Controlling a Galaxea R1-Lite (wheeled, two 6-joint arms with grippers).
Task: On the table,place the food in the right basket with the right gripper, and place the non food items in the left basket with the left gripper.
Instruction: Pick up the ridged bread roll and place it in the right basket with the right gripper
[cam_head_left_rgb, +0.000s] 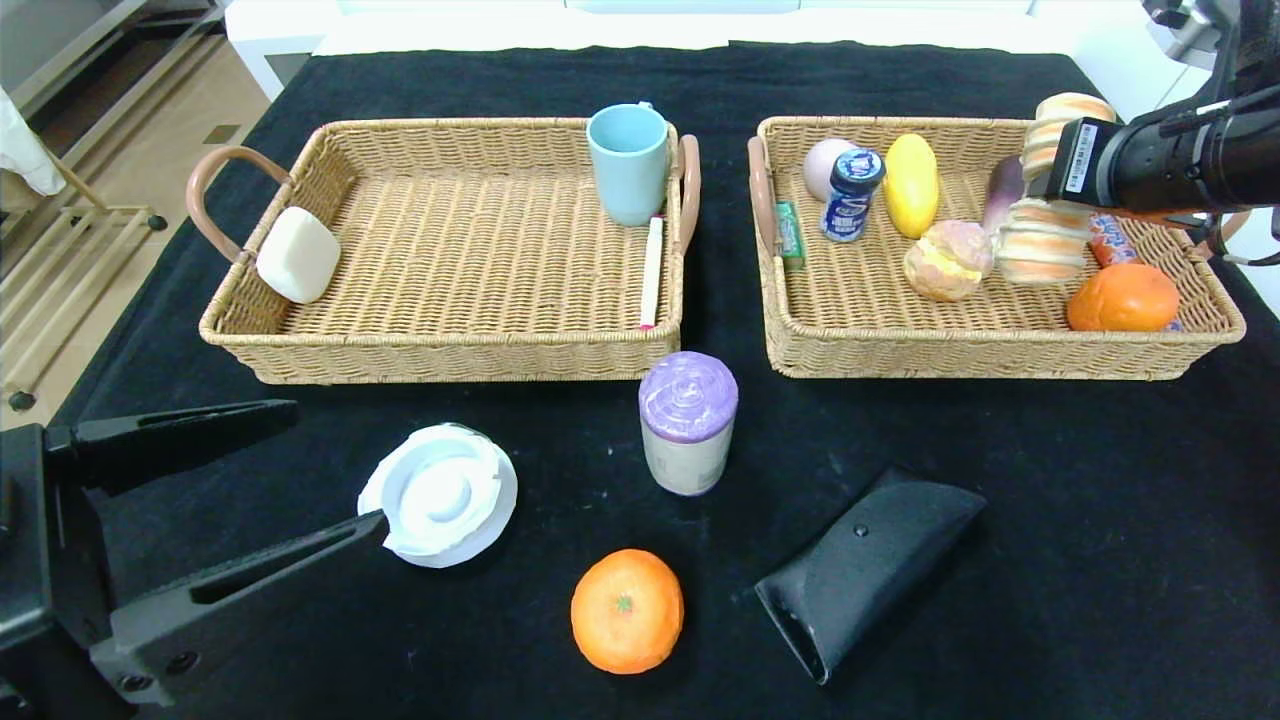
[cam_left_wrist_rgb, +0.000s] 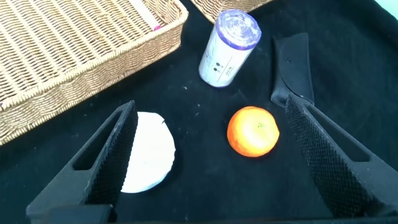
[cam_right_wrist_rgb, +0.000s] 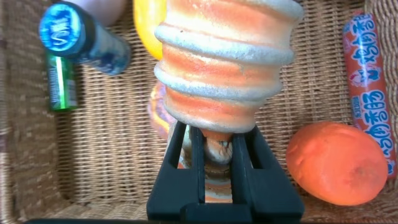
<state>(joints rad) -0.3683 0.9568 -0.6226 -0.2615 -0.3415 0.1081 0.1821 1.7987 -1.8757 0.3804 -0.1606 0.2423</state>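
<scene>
My right gripper (cam_head_left_rgb: 1045, 190) hangs over the right basket (cam_head_left_rgb: 980, 355) and is shut on a spiral bread with orange and cream stripes (cam_head_left_rgb: 1040, 245), pinching its middle (cam_right_wrist_rgb: 224, 68). My left gripper (cam_head_left_rgb: 335, 465) is open low over the front left of the table. One of its fingers (cam_left_wrist_rgb: 115, 146) is beside a white round lid (cam_head_left_rgb: 440, 495). On the black cloth also lie an orange (cam_head_left_rgb: 627, 610), a purple-topped roll (cam_head_left_rgb: 688, 420) and a black case (cam_head_left_rgb: 868, 565). The left basket (cam_head_left_rgb: 300, 340) holds a white block (cam_head_left_rgb: 298, 254), a blue cup (cam_head_left_rgb: 628, 163) and a thin white stick (cam_head_left_rgb: 652, 270).
In the right basket lie a blue-capped bottle (cam_head_left_rgb: 850, 195), a yellow fruit (cam_head_left_rgb: 911, 185), a round bun (cam_head_left_rgb: 947, 260), an orange fruit (cam_head_left_rgb: 1122, 298), a red sausage pack (cam_right_wrist_rgb: 368, 87) and a green pack (cam_head_left_rgb: 790, 235). The table's edge runs along the left.
</scene>
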